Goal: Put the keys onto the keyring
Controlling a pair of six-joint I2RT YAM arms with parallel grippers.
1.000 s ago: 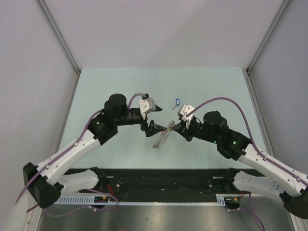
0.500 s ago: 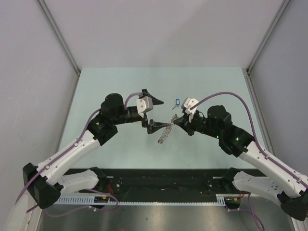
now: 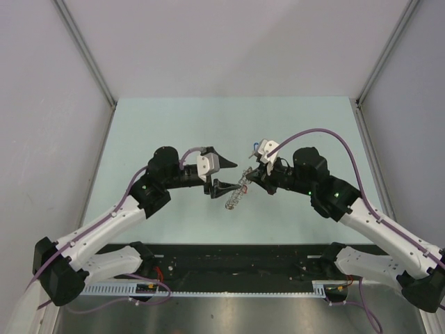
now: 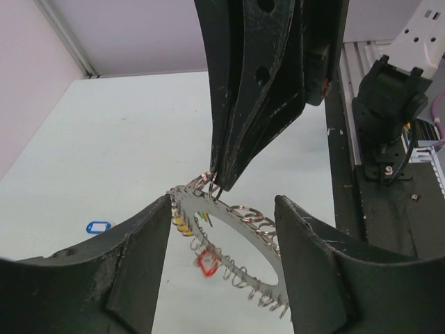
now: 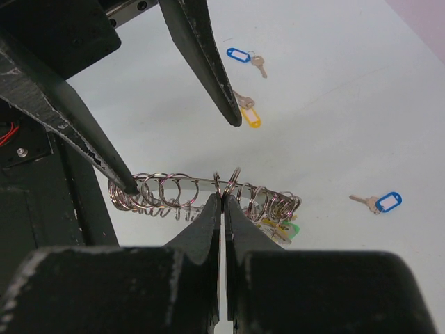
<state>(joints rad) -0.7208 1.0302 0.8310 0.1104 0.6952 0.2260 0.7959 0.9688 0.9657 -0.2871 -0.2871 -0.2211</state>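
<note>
Pale-green table (image 3: 174, 125), keyring (image 3: 235, 192) on edge, diagonal

TOP: you look down from high behind, far, whole pale green tabletop (image 3: 174, 125) | LEFT WRIST: close, low, facing the right gripper (image 4: 219, 179) | RIGHT WRIST: close, facing the left gripper (image 5: 182, 154) | SHARED: large grey coiled-wire metal ring (image 3: 236, 195).

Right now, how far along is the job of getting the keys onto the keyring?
Done: no keys hang on the keyring yet. In hand: the right gripper pinches the keyring; the left gripper stands open around it, holding no key. Left: two blue-tagged keys, a yellow-tagged key, a red-tagged key and a few others lie loose on the table.
</note>
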